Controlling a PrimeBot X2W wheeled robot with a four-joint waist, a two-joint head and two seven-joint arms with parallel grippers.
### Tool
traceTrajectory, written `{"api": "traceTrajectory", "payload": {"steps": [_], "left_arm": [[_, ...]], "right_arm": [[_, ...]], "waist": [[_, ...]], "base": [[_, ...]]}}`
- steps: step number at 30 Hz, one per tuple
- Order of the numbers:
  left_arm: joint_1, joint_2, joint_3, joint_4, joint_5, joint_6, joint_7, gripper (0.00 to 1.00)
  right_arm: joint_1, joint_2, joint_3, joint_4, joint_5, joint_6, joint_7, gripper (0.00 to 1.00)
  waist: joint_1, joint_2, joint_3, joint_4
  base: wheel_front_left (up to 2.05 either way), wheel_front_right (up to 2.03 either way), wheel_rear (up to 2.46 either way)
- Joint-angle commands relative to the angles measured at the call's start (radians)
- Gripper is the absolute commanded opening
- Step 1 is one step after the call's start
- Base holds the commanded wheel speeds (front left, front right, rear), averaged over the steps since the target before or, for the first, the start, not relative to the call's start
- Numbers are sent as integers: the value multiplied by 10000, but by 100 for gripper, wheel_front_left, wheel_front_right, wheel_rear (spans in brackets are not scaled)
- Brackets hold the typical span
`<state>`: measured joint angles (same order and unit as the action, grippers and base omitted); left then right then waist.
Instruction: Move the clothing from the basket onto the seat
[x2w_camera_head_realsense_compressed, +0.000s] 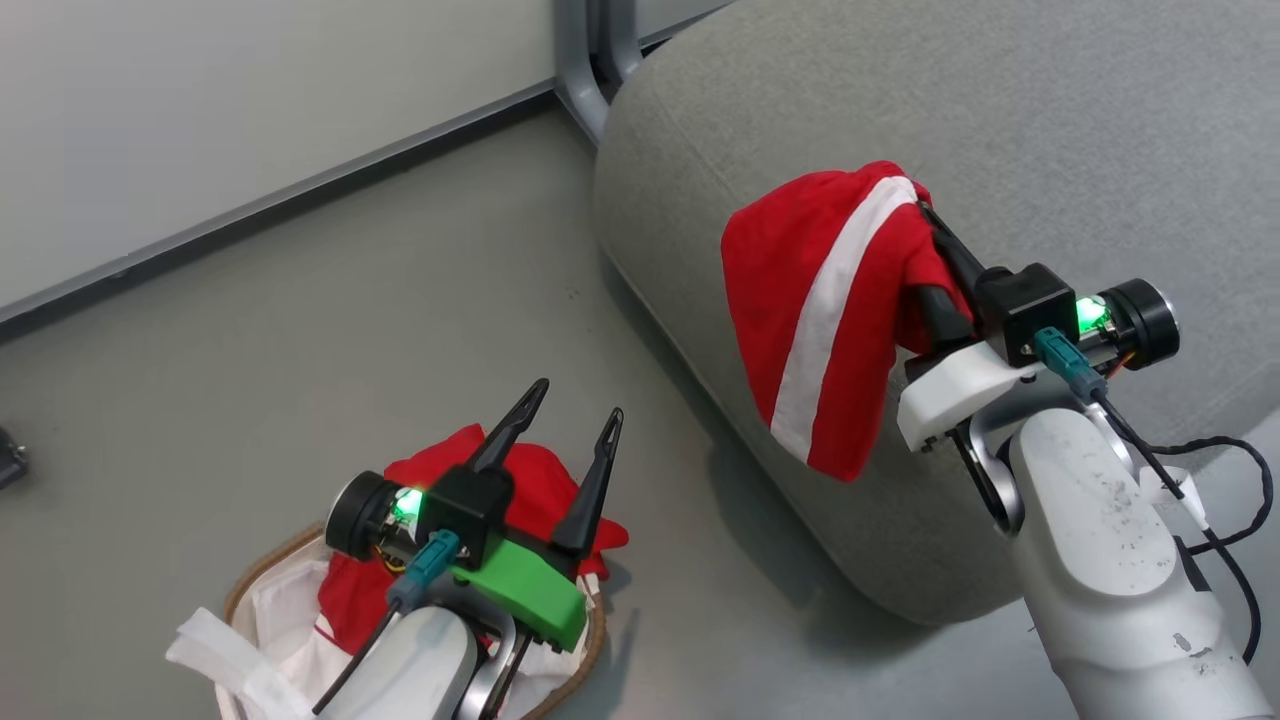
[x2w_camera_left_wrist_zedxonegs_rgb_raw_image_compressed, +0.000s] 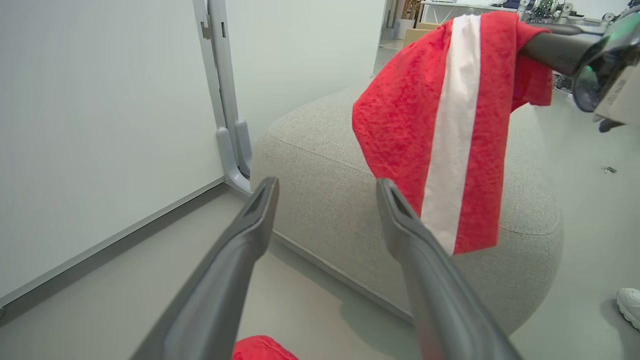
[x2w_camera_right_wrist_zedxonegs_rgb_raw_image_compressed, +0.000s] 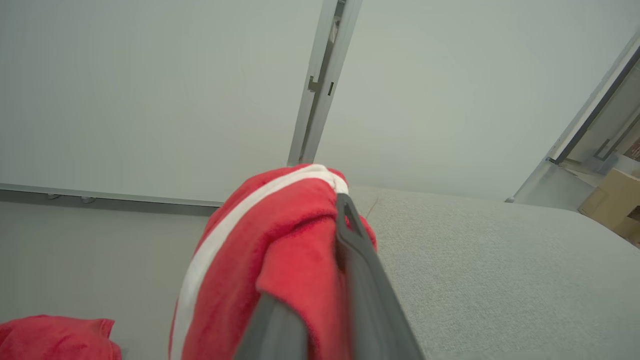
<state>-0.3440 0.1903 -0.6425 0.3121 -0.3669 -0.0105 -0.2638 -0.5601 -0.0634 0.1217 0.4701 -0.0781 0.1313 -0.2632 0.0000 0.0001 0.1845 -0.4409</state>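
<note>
Wall (x2w_camera_head_realsense_compressed: 200, 120): plain and pale, meeting the floor along a dark baseboard strip (x2w_camera_head_realsense_compressed: 250, 205).
Floor (x2w_camera_head_realsense_compressed: 350, 350): smooth grey, carrying both the seat and the basket; there is no raised surface.
Seat (x2w_camera_head_realsense_compressed: 1000, 120): large grey woven upholstery with rounded edges and a stitched seam. It stands on the floor close to the wall, at the upper right of the head view.
Post (x2w_camera_left_wrist_zedxonegs_rgb_raw_image_compressed: 222, 100): a grey metal upright against the wall, just behind the seat's corner.
Held clothing (x2w_camera_head_realsense_compressed: 830, 310): a red garment with one broad white stripe. It hangs from the right hand over the seat's rounded near edge; whether it touches the fabric cannot be told.
Basket (x2w_camera_head_realsense_compressed: 598, 625): small, with a brown woven rim, on the floor well apart from the seat, at the lower left.
Liner (x2w_camera_head_realsense_compressed: 280, 610): white cloth inside the basket.
Basket clothing (x2w_camera_head_realsense_compressed: 535, 480): a red bundle heaped inside the basket.
Right hand (x2w_camera_head_realsense_compressed: 930, 240): fingers clamped on the held clothing, their tips buried in its folds.
Left hand (x2w_camera_head_realsense_compressed: 580, 398): fingers spread apart and empty, above the basket, pointing towards the seat.
Boxes (x2w_camera_right_wrist_zedxonegs_rgb_raw_image_compressed: 612, 195): brown cardboard, beyond the seat's far side.
Shoe (x2w_camera_left_wrist_zedxonegs_rgb_raw_image_compressed: 629, 305): white, on the floor beside the seat.
</note>
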Motion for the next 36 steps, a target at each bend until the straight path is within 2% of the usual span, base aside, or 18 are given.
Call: {"api": "traceTrajectory", "payload": {"steps": [1, 8, 14, 17, 20, 27, 31, 36], "left_arm": [[-175, 98, 13, 20, 59, -45, 18, 100], [-360, 167, -154, -95, 150, -87, 87, 100], [-650, 374, -314, -338, 374, -124, 323, 100], [-747, 432, -399, -519, 445, -98, 425, 100], [-880, 497, -450, -812, 524, -76, 491, 100], [-1497, 606, -647, -1459, 911, -157, 762, 100], [-1839, 546, -832, -1789, 1080, -260, 736, 100], [-2139, 516, -940, -2077, 1221, -268, 775, 100]], "right_arm": [[153, -11, -47, -69, -28, -10, -25, 0], [48, -126, -373, -66, 83, -10, -25, 0], [-943, -1000, -887, 61, 216, -10, -25, 0], [-1756, -1851, -1026, 379, 133, -12, -24, 0], [-2621, -2424, -1217, 708, 210, -12, 132, 0], [-4892, -4632, -1826, 1445, 650, -13, 1294, 0], [-5651, -5802, -2118, 1732, 572, -12, 1925, 0], [-6053, -6265, -2527, 2070, 351, -12, 2316, 0]], "waist": [[0, -1, 490, -549], [0, -1, 847, -323], [0, -1, 1483, 346], [0, -1, 1844, 740], [0, -1, 2213, 1109], [0, -1, 3385, 2364], [0, -1, 4052, 2998], [0, -1, 4790, 3522]], "base": [[0, 0, 0], [0, 0, 0], [0, 0, 0], [0, 0, 0], [0, 0, 0], [0, 0, 0], [0, 0, 0], [0, 0, 0]]}}
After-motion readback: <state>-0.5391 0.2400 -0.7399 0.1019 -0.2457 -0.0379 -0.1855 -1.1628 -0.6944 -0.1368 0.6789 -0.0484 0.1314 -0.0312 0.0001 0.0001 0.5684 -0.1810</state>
